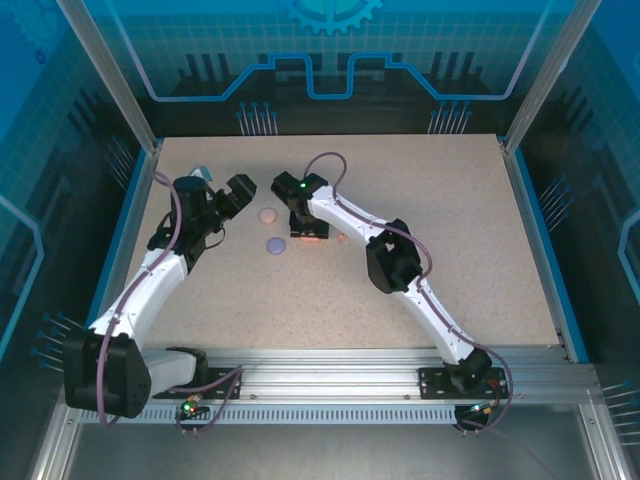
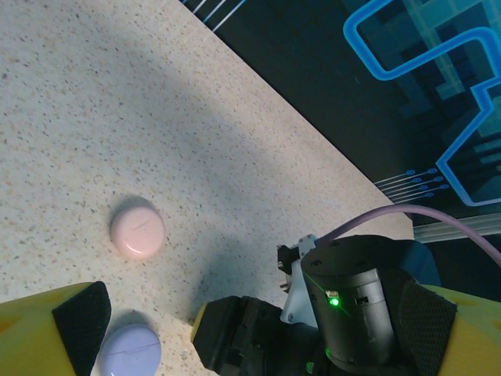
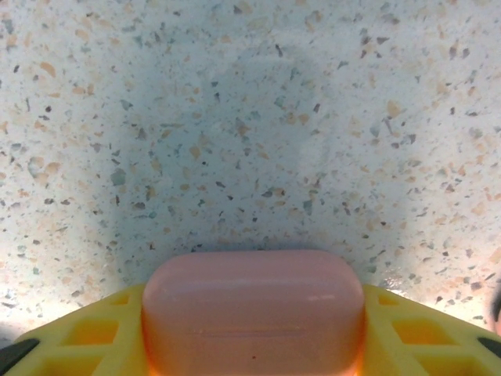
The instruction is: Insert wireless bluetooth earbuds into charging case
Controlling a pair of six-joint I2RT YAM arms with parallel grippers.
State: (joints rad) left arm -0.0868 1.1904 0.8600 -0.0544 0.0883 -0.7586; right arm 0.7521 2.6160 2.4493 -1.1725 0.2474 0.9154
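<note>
My right gripper (image 1: 308, 232) points down at the table's middle, shut on a coral-red charging case (image 3: 252, 313) that sits between its yellow fingers (image 3: 94, 333), just above or on the speckled top. A tiny coral-red earbud (image 1: 341, 238) lies just right of it. The purple and pale pink earbuds are out of view. A closed pale pink case (image 1: 267, 215) (image 2: 138, 232) and a closed purple case (image 1: 276, 244) (image 2: 129, 352) lie left of the right gripper. My left gripper (image 1: 228, 197) (image 2: 266, 341) hovers left of them, open and holding nothing.
The right arm's black wrist (image 2: 352, 305) with its green light stands close to the right of the pink and purple cases. The table's far edge (image 2: 313, 149) and blue side rails (image 1: 120, 230) bound the speckled table top.
</note>
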